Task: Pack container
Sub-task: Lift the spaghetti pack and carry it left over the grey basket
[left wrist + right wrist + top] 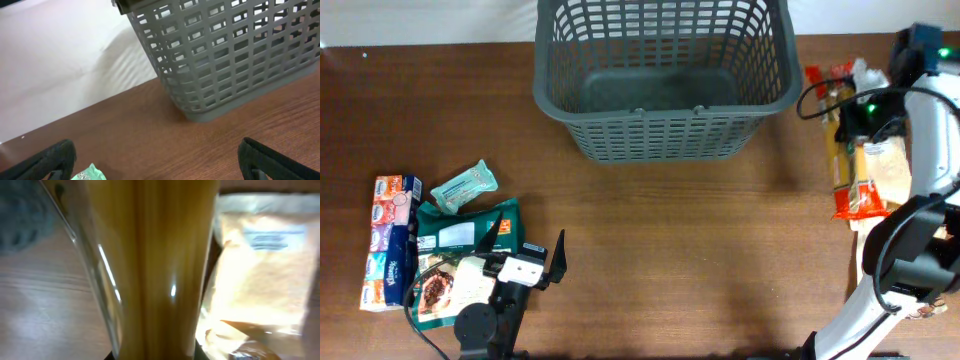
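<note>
The container [660,135], a dark grey slotted basket, stands empty at the table's far middle; its near corner fills the upper right of the left wrist view [235,60]. My left gripper [526,234] is raised at the front left, open, with only bare wood between its fingers [55,157]. A teal packet [87,174] peeks in by its left finger. My right gripper [848,118] is at the far right, shut on a long clear packet of spaghetti [840,170]. That packet [160,270] fills the right wrist view, running up from between the jaws.
A teal packet [463,187], a green bag [460,232] and a pack of tissues [392,240] lie at the front left. A beige pouch [885,170] [260,270] lies beside the spaghetti at the right edge.
</note>
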You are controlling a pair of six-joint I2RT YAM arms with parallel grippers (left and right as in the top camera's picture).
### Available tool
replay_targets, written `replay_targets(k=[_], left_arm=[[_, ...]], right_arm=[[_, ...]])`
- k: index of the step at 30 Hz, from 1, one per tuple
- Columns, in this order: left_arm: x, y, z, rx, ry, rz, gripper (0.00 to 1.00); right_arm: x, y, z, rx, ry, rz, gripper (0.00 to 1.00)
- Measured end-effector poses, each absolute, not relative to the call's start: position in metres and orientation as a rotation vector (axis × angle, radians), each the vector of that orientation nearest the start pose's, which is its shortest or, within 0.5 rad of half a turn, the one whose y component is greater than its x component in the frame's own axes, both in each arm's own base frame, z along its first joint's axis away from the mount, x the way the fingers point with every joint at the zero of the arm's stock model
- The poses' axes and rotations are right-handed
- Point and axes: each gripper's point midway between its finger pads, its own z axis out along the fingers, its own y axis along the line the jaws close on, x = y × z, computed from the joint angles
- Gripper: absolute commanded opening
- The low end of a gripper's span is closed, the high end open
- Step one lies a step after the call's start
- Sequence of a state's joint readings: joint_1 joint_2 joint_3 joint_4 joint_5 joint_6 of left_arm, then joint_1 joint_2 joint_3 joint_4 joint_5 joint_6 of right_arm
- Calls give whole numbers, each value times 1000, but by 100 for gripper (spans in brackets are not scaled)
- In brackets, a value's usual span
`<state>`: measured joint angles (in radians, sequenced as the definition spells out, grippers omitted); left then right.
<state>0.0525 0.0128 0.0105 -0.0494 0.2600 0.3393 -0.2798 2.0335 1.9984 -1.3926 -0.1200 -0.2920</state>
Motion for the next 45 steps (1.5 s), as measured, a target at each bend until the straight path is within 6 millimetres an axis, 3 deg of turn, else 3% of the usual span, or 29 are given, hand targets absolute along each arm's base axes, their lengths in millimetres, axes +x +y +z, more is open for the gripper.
replay_targets(k=[13, 18, 33, 39, 45], left_arm=[[243, -32, 164, 428, 1564, 91, 99], [243, -32, 164, 428, 1564, 91, 99], [243, -32, 164, 428, 1564, 91, 99], [243, -32, 164, 428, 1564, 91, 99], [243, -32, 164, 428, 1564, 91, 99]], right_arm=[[422, -100, 288, -55, 2701, -14, 3], [424, -99, 322, -68, 2598, -39, 3], [433, -58, 355, -279, 2450, 66, 3], [443, -37, 378, -342, 2347, 65, 3], [442, -33, 411, -334, 2238, 41, 3]])
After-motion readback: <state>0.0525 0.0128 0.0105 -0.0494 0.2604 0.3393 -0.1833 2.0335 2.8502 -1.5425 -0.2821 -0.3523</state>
